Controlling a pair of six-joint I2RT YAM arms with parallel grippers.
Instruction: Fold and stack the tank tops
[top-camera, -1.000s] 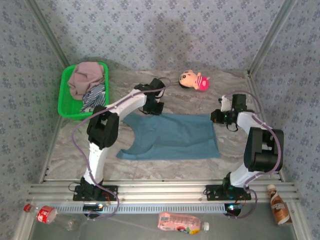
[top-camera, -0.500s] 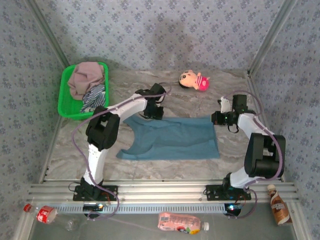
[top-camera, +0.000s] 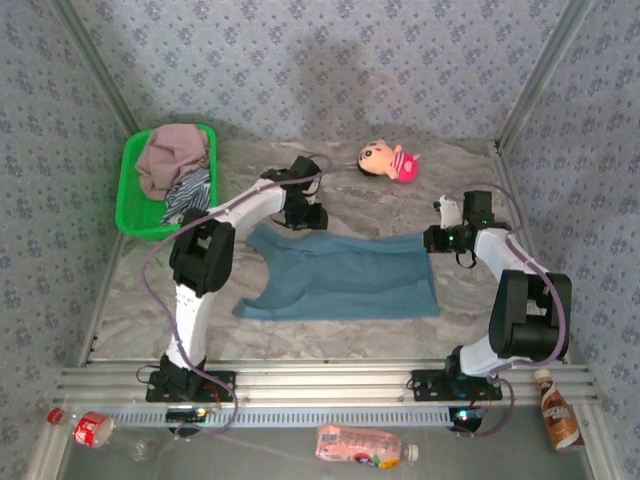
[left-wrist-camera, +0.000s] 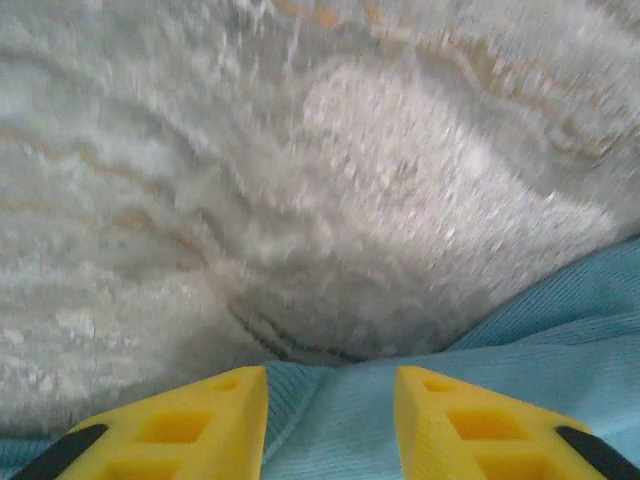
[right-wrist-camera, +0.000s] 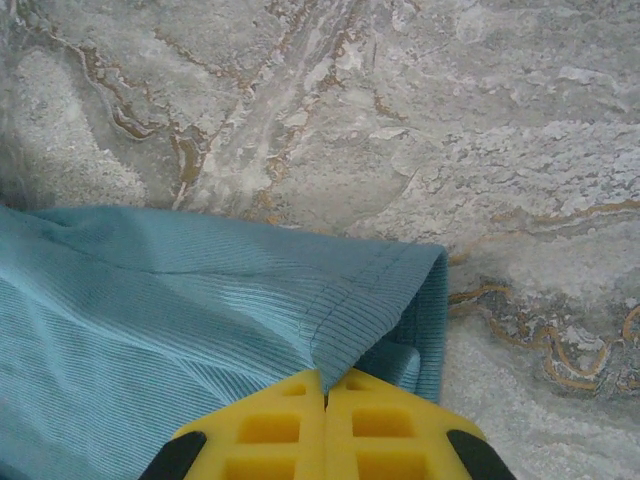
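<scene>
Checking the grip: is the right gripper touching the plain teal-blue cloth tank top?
Touching. The right wrist view shows the right gripper with jaws shut on a pinched corner of the plain teal-blue cloth tank top.

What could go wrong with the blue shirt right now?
1. The right tool pinches just a small bit of the hem of the teal tank top, so the cloth might slip out when pulled.
2. The left tool is open over the top's far left edge; if only the right side lifts, the top could drag and bunch up.
</scene>
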